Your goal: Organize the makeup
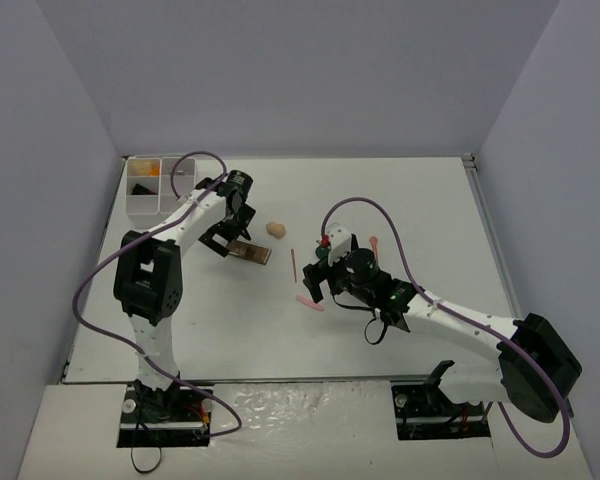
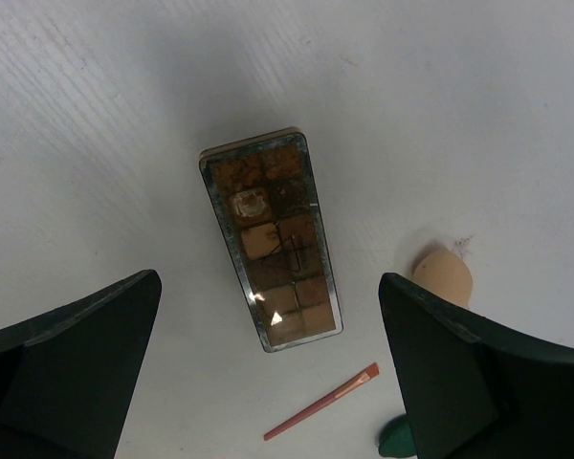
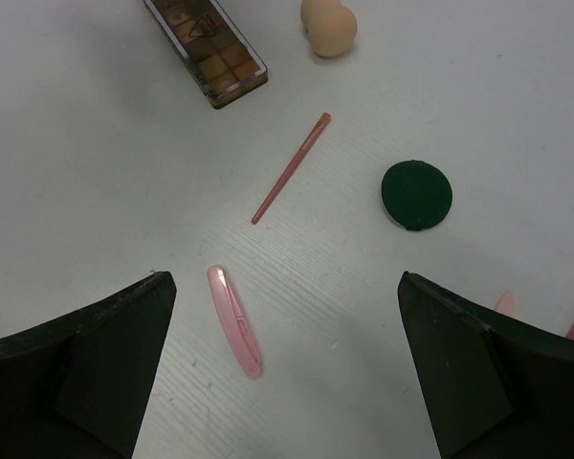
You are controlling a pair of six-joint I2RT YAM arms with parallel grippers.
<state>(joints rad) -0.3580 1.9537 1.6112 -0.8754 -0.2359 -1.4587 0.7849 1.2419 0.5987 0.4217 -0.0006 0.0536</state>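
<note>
The left arm reaches forward over the white tabletop (image 1: 400,200). Its hand (image 1: 228,238) hangs with fingers spread wide and empty above a brown eyeshadow palette (image 2: 271,244), which lies flat between them, untouched. The right arm stretches left across the middle, and its hand (image 3: 282,277) is likewise wide open, holding nothing. Below it lie a pink stick (image 3: 234,320), a thin dark-red pencil (image 3: 291,168) and a dark-green round compact (image 3: 416,194). A beige sponge (image 1: 275,229) sits near the palette. From above, the right arm partly hides the compact. Pink items at the right wrist view's edge are cut off. A white compartment box (image 1: 160,185) stands far left, with contents hard to make out.
</note>
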